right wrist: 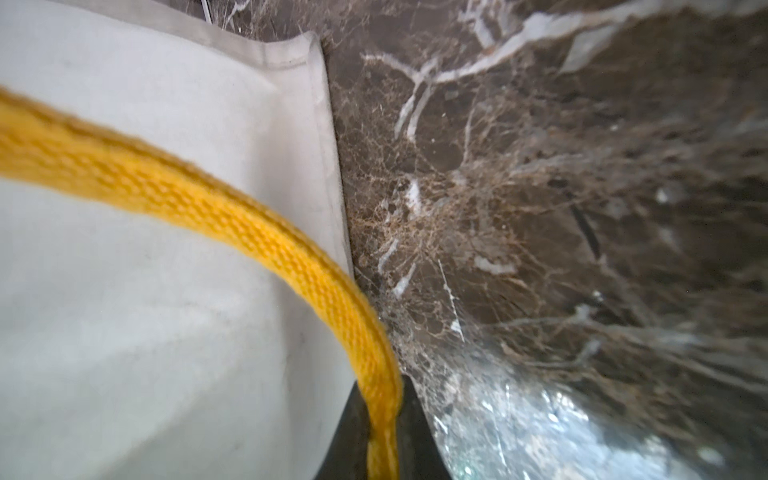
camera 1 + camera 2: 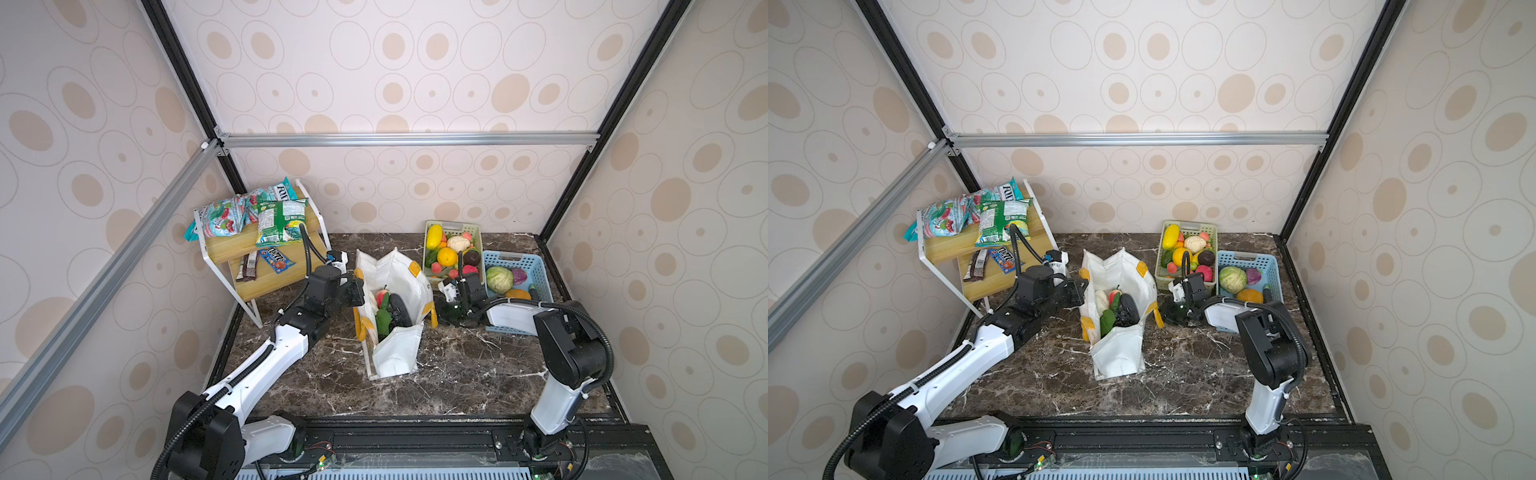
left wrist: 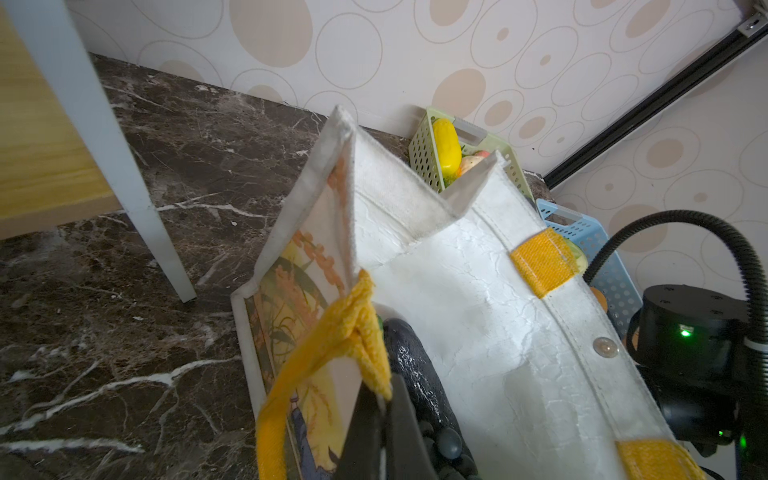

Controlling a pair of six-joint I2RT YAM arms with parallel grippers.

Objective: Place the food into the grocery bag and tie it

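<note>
Pinching the left yellow-orange woven strap handle (image 3: 332, 345) in the tightly closed left gripper (image 3: 384, 395); steadying the large white woven-plastic grocery bag (image 2: 395, 357) on the dark marble worktop (image 2: 478, 374), toy fruits and vegetables (image 2: 384, 318) already inside; clamping the right gripper (image 1: 382, 386) on the right strap handle (image 1: 249, 224); probably needing even upward pulls, crossing both straps without tipping the bag

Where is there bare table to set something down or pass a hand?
Widest bare marble: the front strip between the grocery bag and the front rail. A smaller patch lies behind the bag, between shelf rack and green basket. Crowded: the bag's flanks, where the left end effector pinches the left handle, the right end effector the right handle.
</note>
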